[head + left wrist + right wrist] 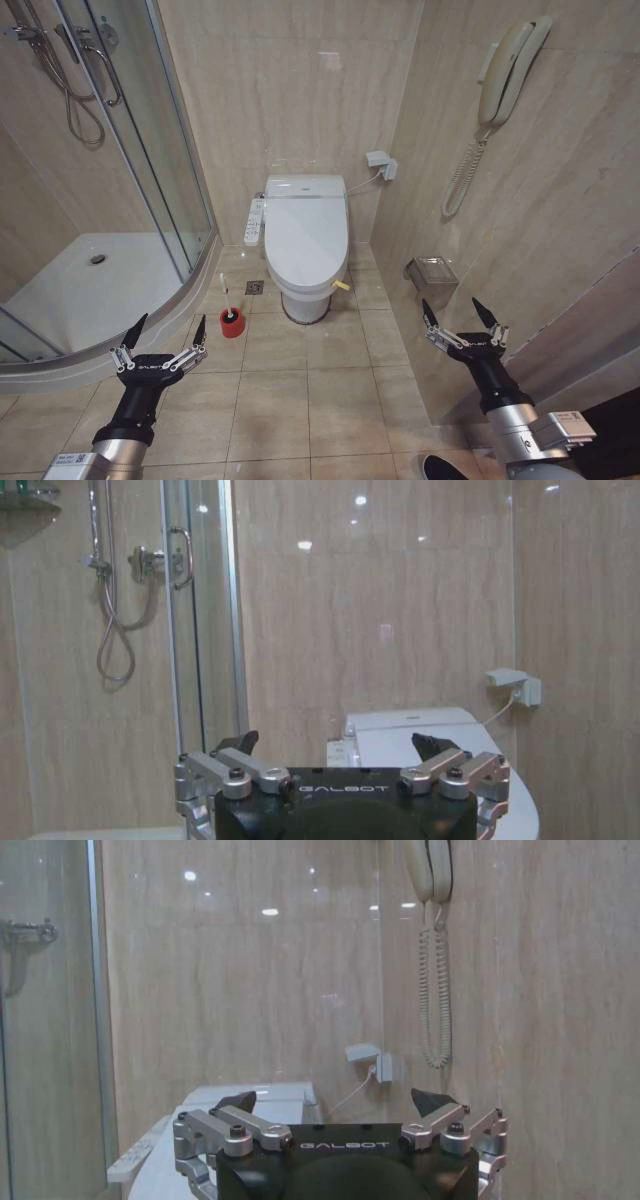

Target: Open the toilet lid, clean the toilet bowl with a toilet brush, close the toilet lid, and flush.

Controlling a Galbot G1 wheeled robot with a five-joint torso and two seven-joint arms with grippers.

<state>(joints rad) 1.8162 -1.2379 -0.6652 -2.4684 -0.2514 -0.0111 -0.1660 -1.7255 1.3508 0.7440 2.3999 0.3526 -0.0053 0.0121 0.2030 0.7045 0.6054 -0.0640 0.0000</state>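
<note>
The toilet lid (305,238) is down, glossy white, with a small yellow strap (342,285) at its front edge; it covers the toilet bowl, whose inside is hidden. The lid (420,742) also appears beyond my left fingers, and again as the lid (255,1099) past my right ones. The toilet brush (225,298) stands with its white handle up in a red holder cup (231,322) on the floor left of the toilet. My left gripper (167,331) hovers open near the cup, at the front left. My right gripper (459,314) is open at the right, by the wall.
A glass shower enclosure (150,150) with a white tray (90,290) fills the left. A wall phone (505,75) and a paper holder (432,272) hang on the right wall. A control panel (254,222) juts from the toilet's left side. Tiled floor (300,400) lies open before me.
</note>
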